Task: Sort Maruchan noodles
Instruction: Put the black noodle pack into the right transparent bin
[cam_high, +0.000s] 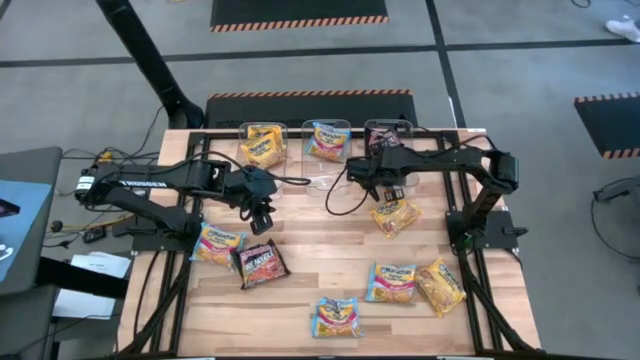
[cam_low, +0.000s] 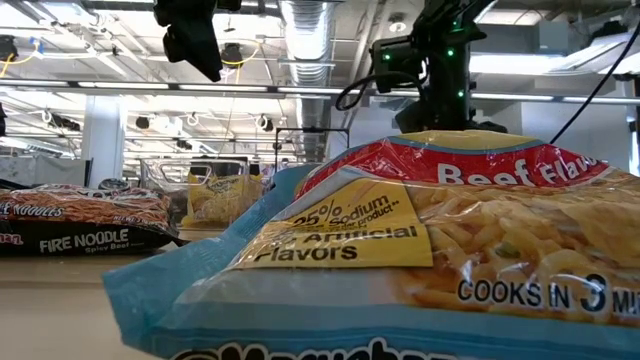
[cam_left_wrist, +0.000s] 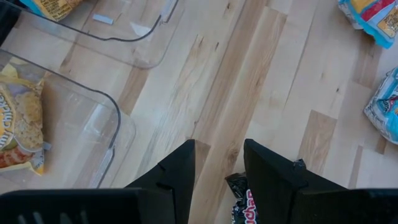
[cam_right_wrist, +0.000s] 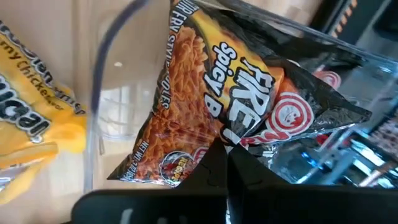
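Three clear bins stand along the far edge. The left bin (cam_high: 262, 145) holds two yellow-orange packets and the middle bin (cam_high: 328, 140) a light blue one. My right gripper (cam_high: 384, 152) is shut on a black-red packet (cam_right_wrist: 236, 81) at the right bin (cam_high: 390, 128). My left gripper (cam_high: 262, 215) hangs open above the table, with another black-red packet (cam_high: 262, 265) lying below and nearer. More Maruchan noodles lie flat on the table: a light blue one (cam_high: 217, 243), a yellow-orange one (cam_high: 395, 215), two (cam_high: 392, 282) (cam_high: 440, 287) near the right, and one (cam_high: 337, 317) at the near edge. My right gripper pinches the black-red packet by its near edge (cam_right_wrist: 233, 134) between its two fingers. The fingers slant down toward the left. The packet spreads out beyond the fingertips, tilted, inside the right bin's clear walls (cam_right_wrist: 99, 74). Whether it rests on the bin's floor I cannot tell.
The wooden tabletop (cam_high: 320, 230) lies bare between the two arms. A black frame (cam_high: 190, 180) runs along the table's sides, and cables (cam_high: 330, 190) trail near the middle bin. In the low view a light blue packet (cam_low: 400, 260) fills the foreground.
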